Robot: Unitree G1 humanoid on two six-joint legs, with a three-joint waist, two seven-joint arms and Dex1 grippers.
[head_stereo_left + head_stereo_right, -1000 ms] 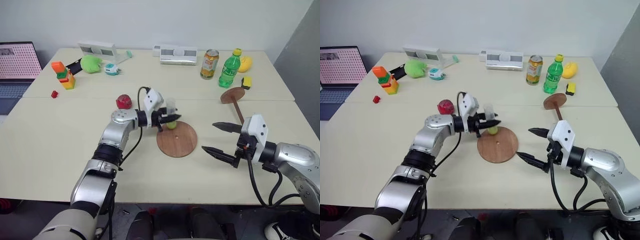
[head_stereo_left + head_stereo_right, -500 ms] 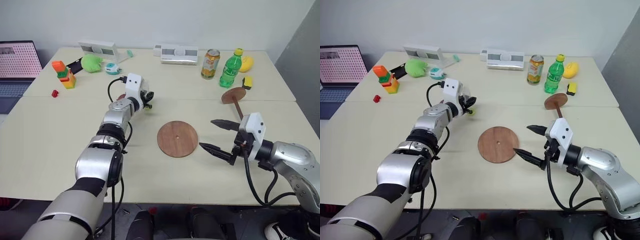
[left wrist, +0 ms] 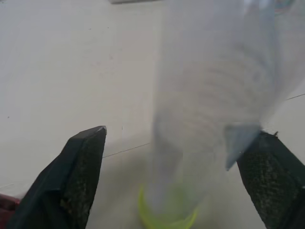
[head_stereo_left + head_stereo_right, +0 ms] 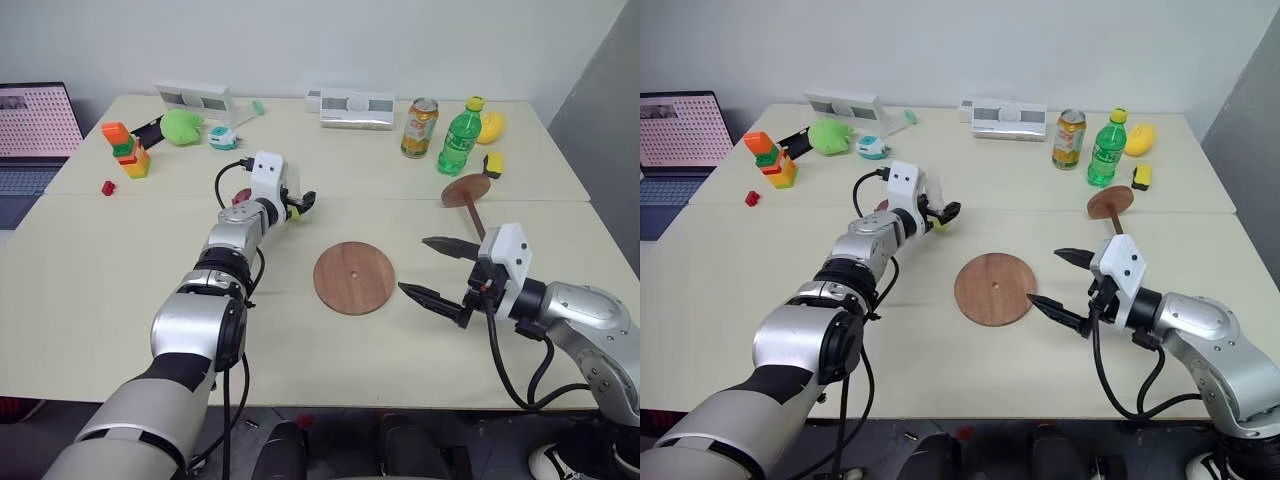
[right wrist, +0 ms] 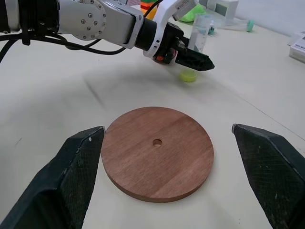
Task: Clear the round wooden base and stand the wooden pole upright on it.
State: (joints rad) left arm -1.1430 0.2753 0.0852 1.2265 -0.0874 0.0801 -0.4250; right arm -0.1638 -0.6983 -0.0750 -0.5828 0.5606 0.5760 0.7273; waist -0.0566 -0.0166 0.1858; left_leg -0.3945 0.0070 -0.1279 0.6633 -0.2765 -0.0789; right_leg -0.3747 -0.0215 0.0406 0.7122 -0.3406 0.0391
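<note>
The clear tube [image 3: 209, 95] is smeared by blur in the left wrist view, and whether it touches the left claw [image 3: 176, 157] cannot be told. The laptop [image 4: 35, 140] is cut by the picture's edge. The red thing [image 4: 243, 196] sits half hidden behind the left arm.

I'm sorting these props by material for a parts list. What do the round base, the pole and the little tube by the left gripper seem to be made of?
Round base: looks like reddish-brown wood with a smooth matte finish; straight grain lines show.
Pole: probably darker wood, matching its disc; too small to see grain.
Tube: seemingly clear plastic, since the table shows through it, with an opaque yellow-green bottom.
</note>
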